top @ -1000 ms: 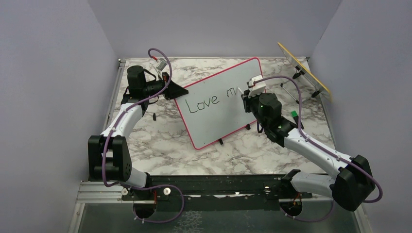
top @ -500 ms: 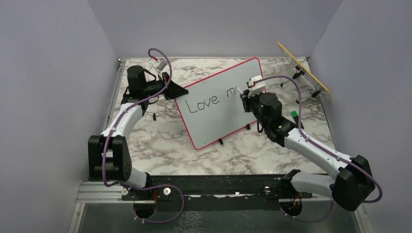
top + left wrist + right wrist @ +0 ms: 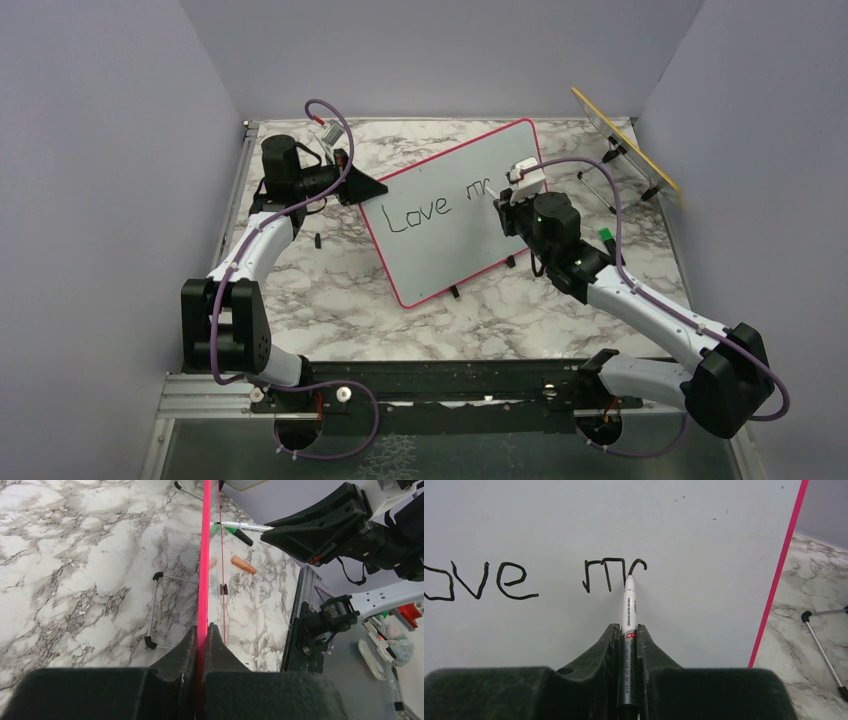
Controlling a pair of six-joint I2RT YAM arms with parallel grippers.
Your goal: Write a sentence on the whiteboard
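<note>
A marble-patterned table [image 3: 330, 290] fills the floor of the top view. The whiteboard [image 3: 440, 255] is seen at its centre, propped tilted on small black feet. Its pink-red frame is turned so that its long edges run from about 8 o'clock toward 2 o'clock.

The board's edge at about 10 o'clock is clamped by the left gripper [image 3: 372, 187]. In the left wrist view its two fingers [image 3: 189, 645] are pressed against either face of the pink frame.

The right gripper [image 3: 505, 205] is held over the board at about 3 o'clock of the writing. Its jaws are closed tight around a white marker [image 3: 629, 610], which points toward 12 o'clock in the right wrist view. The marker's tip is set on the board surface.

A yellow-edged panel [image 3: 625, 140] is propped on a wire stand at about 2 o'clock on the table, apart from the board.

Of the sentence [image 3: 418, 212], only "Love" and, at its 3 o'clock, an "m" with a short hooked stroke can be read. The marker tip meets the foot of that stroke.

A small orange piece [image 3: 243, 565] is seen lying on the marble in the left wrist view; what it is cannot be told.
</note>
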